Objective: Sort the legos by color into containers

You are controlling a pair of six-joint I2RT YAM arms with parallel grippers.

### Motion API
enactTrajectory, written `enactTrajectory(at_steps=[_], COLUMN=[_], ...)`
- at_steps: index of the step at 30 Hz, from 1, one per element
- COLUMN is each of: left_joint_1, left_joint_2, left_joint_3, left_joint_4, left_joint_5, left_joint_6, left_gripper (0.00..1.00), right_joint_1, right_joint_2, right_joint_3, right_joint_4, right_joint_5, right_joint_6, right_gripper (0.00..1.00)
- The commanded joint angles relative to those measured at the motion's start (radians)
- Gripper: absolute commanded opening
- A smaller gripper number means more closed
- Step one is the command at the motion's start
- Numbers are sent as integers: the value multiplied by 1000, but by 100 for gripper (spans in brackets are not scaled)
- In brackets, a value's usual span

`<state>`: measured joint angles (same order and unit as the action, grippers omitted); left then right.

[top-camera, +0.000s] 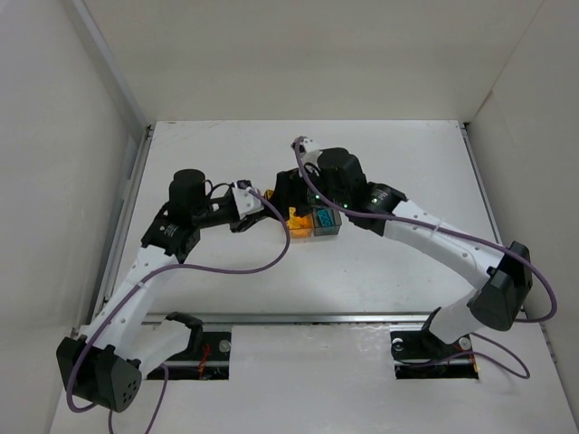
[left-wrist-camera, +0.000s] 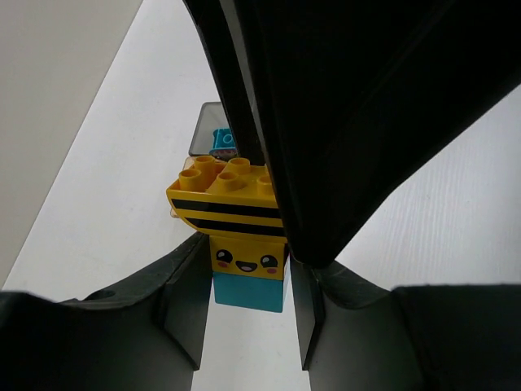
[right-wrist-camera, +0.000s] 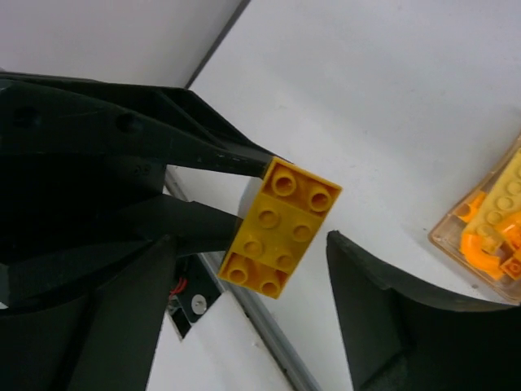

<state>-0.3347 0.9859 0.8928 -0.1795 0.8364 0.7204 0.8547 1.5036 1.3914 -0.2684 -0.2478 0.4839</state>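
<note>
My left gripper (left-wrist-camera: 247,273) is shut on a small lego stack held above the table: a yellow black-striped brick (left-wrist-camera: 228,195) on top, a yellow smiling-face brick (left-wrist-camera: 247,259) under it and a teal brick (left-wrist-camera: 248,293) at the bottom. In the right wrist view the striped brick's studded top (right-wrist-camera: 281,228) lies between the open jaws of my right gripper (right-wrist-camera: 252,244), which does not touch it. In the top view both grippers (top-camera: 270,206) (top-camera: 288,194) meet just left of the amber bin (top-camera: 298,223) and the grey bin (top-camera: 325,222). The amber bin (right-wrist-camera: 480,236) holds orange and yellow bricks.
The grey bin (left-wrist-camera: 203,130) lies beyond the stack with a teal brick (left-wrist-camera: 222,140) in it. White walls close the table on the left, back and right. A metal rail (top-camera: 298,318) runs along the near edge.
</note>
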Motion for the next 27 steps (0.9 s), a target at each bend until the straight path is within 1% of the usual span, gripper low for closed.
enactTrajectory(at_steps=[1, 2, 3, 6, 8, 9, 10, 11, 13, 14, 17, 19, 22, 25, 27], left_joint_1=[-18, -18, -27, -27, -27, -27, -27, -27, -27, -27, -27, -9, 17, 17, 17], left_joint_2=[-18, -27, -27, -36, -36, -46, -46, -46, -46, -46, -7, 40, 89, 103, 103], left_joint_3=[15, 15, 15, 15, 6, -3, -3, -15, -32, -46, -57, -57, -48, -48, -48], left_joint_4=[63, 72, 72, 98, 98, 98, 98, 98, 86, 77, 9, -52, -78, -87, -66], left_joint_5=[32, 32, 32, 32, 32, 32, 21, 6, -23, -78, -187, -200, -209, -218, -218], left_joint_6=[-53, -53, -53, -78, -87, -87, -87, -87, -87, -101, -111, -111, -122, -131, -131], left_gripper=[0, 0, 0, 0, 0, 0, 0, 0, 0, 0, 0, 0, 0, 0, 0], right_joint_1=[26, 26, 26, 26, 26, 26, 26, 26, 26, 17, -29, -86, -144, -166, -175], right_joint_2=[17, 27, 27, 46, 46, 55, 55, 55, 55, 40, -8, -57, -92, -92, -45], right_joint_3=[14, 3, 3, -6, 4, 14, 14, 14, 3, 3, -64, -118, -152, -161, -170], right_joint_4=[75, 75, 75, 84, 84, 84, 84, 84, 84, 84, 72, 72, 72, 72, 72], right_joint_5=[-34, -21, -12, -2, 8, 8, 22, 36, 45, 45, 108, 159, 203, 216, 216], right_joint_6=[44, 44, 59, 68, 68, 68, 79, 79, 79, 88, 114, 133, 153, 142, 133], right_gripper=[77, 73, 64, 52, 35, 25, 8, 0, 0, 0, 0, 0, 0, 0, 0])
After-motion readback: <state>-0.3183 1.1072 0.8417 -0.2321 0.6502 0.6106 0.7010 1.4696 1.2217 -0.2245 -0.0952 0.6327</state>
